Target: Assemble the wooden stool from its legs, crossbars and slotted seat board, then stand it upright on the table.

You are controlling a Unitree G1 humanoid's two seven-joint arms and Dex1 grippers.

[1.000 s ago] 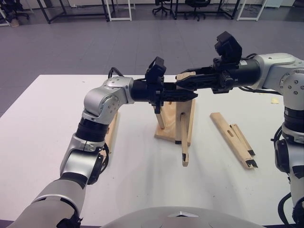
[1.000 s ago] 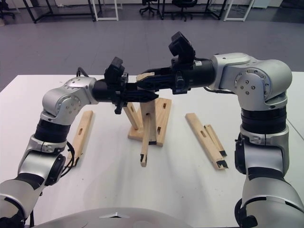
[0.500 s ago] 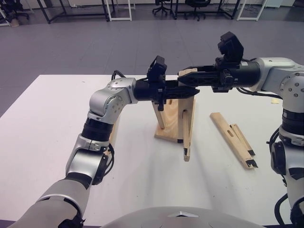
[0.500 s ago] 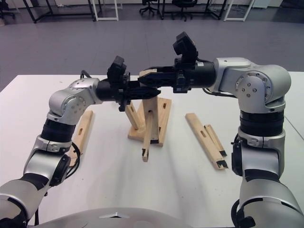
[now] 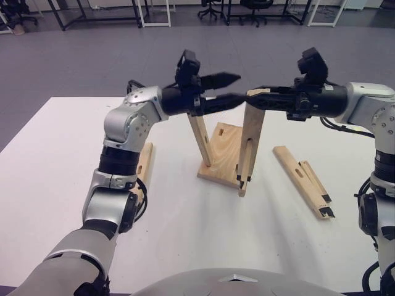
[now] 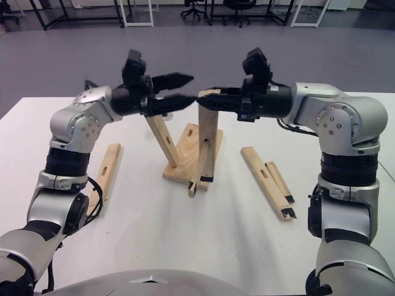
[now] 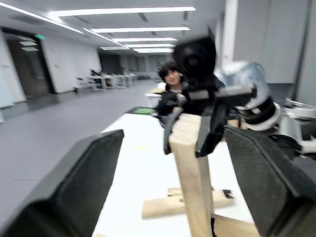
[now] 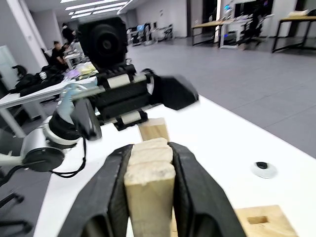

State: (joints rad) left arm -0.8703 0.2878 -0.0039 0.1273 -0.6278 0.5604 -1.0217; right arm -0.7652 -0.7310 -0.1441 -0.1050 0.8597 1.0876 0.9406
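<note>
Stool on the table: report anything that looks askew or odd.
The leg on the seat board and the one in the right gripper are not parallel. The left leg leans outward, ungripped beneath the open left gripper, while the right leg is held nearly upright, clamped at its top by the right gripper.

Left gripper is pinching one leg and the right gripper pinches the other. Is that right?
No. The left gripper is open, holding nothing, as the right eye view shows. The right gripper does pinch a leg.
</note>
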